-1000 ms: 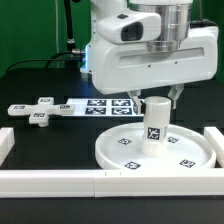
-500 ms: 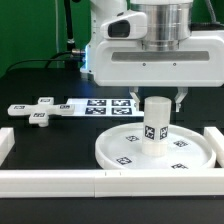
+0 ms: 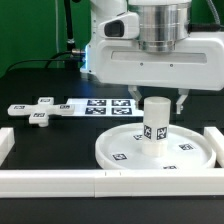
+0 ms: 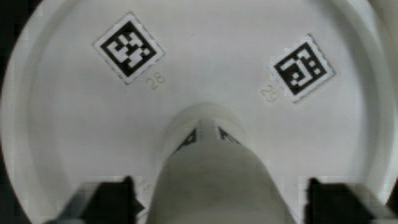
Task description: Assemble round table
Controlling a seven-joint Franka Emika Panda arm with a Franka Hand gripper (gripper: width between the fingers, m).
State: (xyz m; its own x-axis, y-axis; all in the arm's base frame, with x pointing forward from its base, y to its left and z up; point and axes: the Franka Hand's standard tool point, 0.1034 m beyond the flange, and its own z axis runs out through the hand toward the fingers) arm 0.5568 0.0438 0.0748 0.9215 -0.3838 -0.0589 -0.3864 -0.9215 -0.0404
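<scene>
The round disc lies flat at the exterior view's right, and the short white post stands upright at its centre. My gripper is closed on the post's top, with one finger pressed against each side. In the wrist view the post rises between my dark fingertips, gripped from both sides, and the disc with two tags lies beyond it. The cross-shaped piece lies on the black table at the exterior view's left, apart from the gripper.
The marker board lies flat between the cross piece and the disc. White border rails run along the front, with ends at the exterior view's left and right. The arm's white body hangs over the back of the disc.
My gripper has moved a little sideways, and its fingers still sit around the post's top. The post stays upright on the disc.
</scene>
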